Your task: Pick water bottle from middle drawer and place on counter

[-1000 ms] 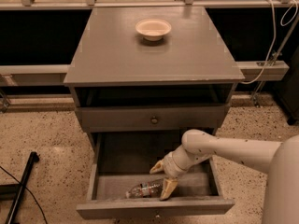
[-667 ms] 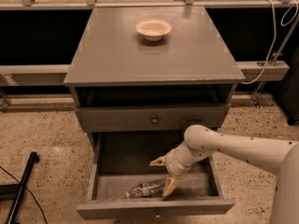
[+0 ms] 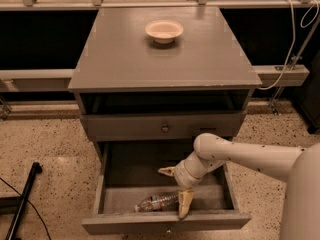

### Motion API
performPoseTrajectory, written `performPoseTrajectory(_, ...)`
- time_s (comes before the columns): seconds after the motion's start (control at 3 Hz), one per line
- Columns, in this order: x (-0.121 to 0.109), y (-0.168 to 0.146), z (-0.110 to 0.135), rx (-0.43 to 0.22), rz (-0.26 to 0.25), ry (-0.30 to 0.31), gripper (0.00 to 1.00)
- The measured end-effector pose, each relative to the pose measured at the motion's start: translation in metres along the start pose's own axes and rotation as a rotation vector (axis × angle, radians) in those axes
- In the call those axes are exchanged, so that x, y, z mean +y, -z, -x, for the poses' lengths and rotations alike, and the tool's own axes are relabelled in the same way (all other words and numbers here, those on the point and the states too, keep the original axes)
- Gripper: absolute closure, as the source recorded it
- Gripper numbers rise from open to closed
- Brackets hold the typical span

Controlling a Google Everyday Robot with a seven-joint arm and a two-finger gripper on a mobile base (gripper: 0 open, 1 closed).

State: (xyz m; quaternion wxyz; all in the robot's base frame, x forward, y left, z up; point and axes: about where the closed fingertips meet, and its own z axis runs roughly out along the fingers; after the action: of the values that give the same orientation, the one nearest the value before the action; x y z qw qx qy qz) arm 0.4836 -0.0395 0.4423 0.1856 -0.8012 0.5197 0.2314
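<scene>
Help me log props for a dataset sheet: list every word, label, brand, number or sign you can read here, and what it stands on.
No text can be read in this view.
On the bottle, lying in the open drawer: a pale label, too blurred to read.
On the bowl and the counter: no markings visible.
On the tool, open inside the drawer at the bottle's end: no markings visible.

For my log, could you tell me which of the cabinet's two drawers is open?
The lower drawer, pulled out, holding the water bottle and the open pincer; the knobbed drawer above is shut.
</scene>
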Motion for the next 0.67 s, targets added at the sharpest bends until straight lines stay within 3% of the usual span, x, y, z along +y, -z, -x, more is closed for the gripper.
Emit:
performPoseTrajectory(0.33, -0.0049, -0.0059, -0.012, 0.005, 0.02, -0.033, 0.25)
performPoseTrajectory(0.67, -0.008, -0.0056, -0.0195, 0.004, 0.022, -0.055, 0.34)
